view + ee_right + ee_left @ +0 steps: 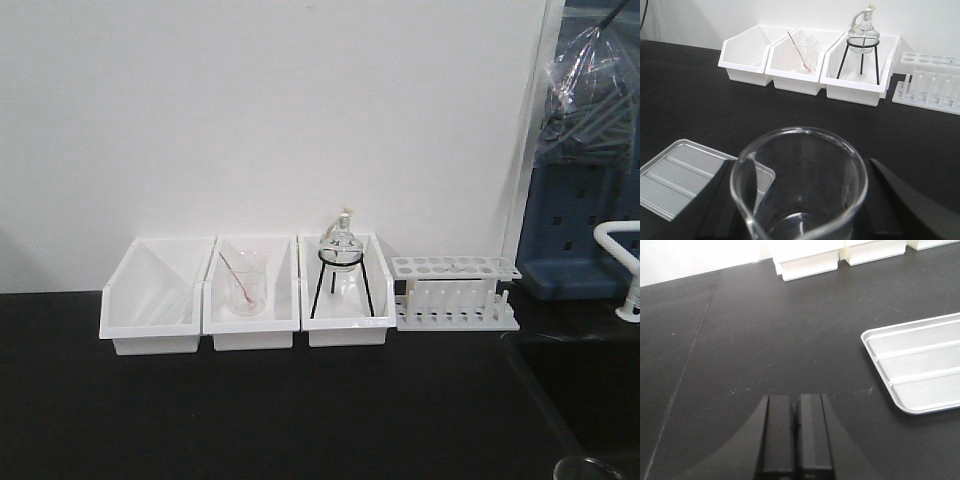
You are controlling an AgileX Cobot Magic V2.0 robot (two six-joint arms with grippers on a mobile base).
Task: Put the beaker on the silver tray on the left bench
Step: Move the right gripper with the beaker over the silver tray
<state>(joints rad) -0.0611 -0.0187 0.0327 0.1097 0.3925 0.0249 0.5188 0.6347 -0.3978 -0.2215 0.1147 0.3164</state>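
The right jaws hold the beaker [800, 185]: a dark finger [910, 205] flanks the glass on each side and the mouth fills the foreground of the right wrist view; whether its base is clear of the worktop [250, 420] cannot be told. It is kept upright, pouring lip to the left in that view, probably so that it can be set down flat without tipping; it looks empty. The left jaws are closed on nothing, their fingers [780, 435] pressed together low over bare worktop, seemingly parked out of the way.

The silver tray [670, 180] lies flat to the left of the beaker, one corner showing through the glass, but the carry is not yet close to its end; what seems left is a shift leftwards and a gentle lowering inside the raised rim. The tray's ridges could leave the beaker standing unevenly.

Along the worktop's back edge, against a white wall [300, 100], stand three white bins [155, 300]; the middle one holds another beaker with a reddish rod [245, 283], the right one a flask on a black tripod [340, 255]; a white test-tube rack [455, 293] follows. Towards the right end a sink [590, 390] is sunk into the matte black surface, with a white tap [625, 260] behind it.
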